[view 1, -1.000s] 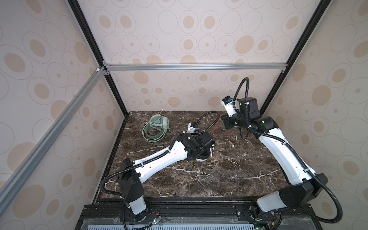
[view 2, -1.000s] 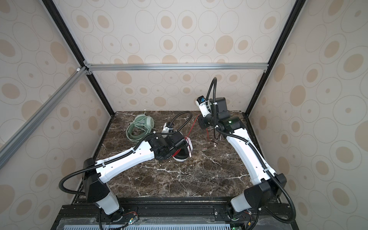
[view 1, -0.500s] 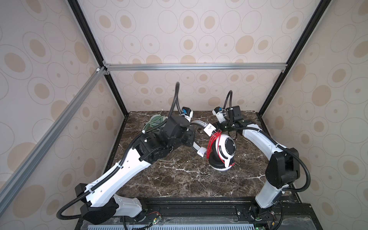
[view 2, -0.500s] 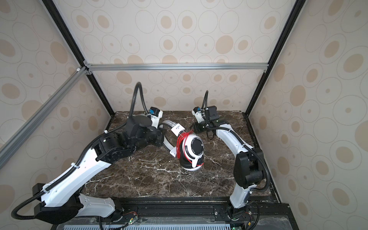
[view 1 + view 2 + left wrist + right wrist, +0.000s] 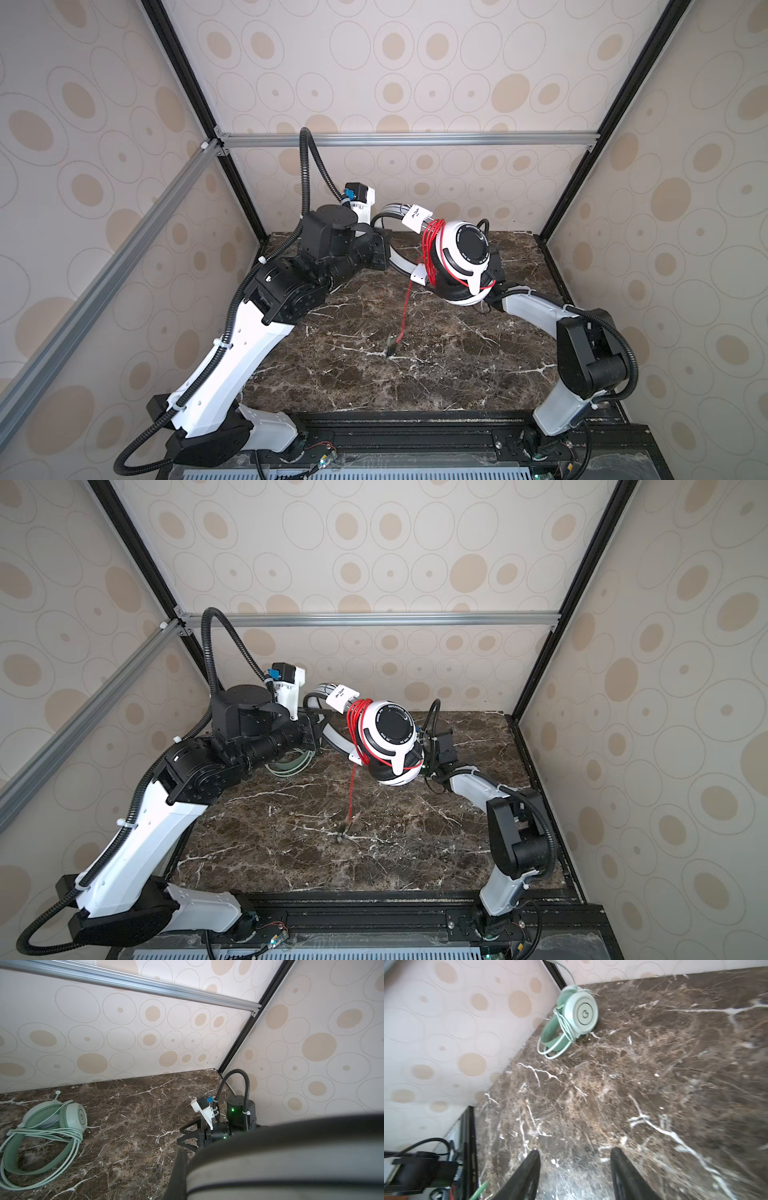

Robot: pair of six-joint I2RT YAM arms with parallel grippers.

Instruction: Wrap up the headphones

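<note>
My left gripper [image 5: 384, 252] is shut on the headband of the white-and-black headphones [image 5: 461, 253], holding them in the air over the back of the table. That headband [image 5: 291, 1157] fills the left wrist view beside one finger [image 5: 179, 1172]. The red cable [image 5: 432, 249] is coiled round the band by the ear cups. Its loose end hangs down, and the plug [image 5: 390, 344] swings above the marble. My right gripper [image 5: 575, 1150] is open with only table between its fingers. In both top views it is hidden behind the ear cup. The mint-green headphones [image 5: 70, 1115] lie at the back left, cable wrapped round them.
The dark marble table [image 5: 415, 374] is walled by patterned panels on three sides, with black posts at the back corners. The left arm's elbow [image 5: 291, 291] stands high over the table's left side. The right arm [image 5: 582, 353] bends low along the right edge.
The left arm has raised the white-and-black headphones off the table. The right gripper has opened and come down behind the ear cup; the red cable's end now hangs free.
</note>
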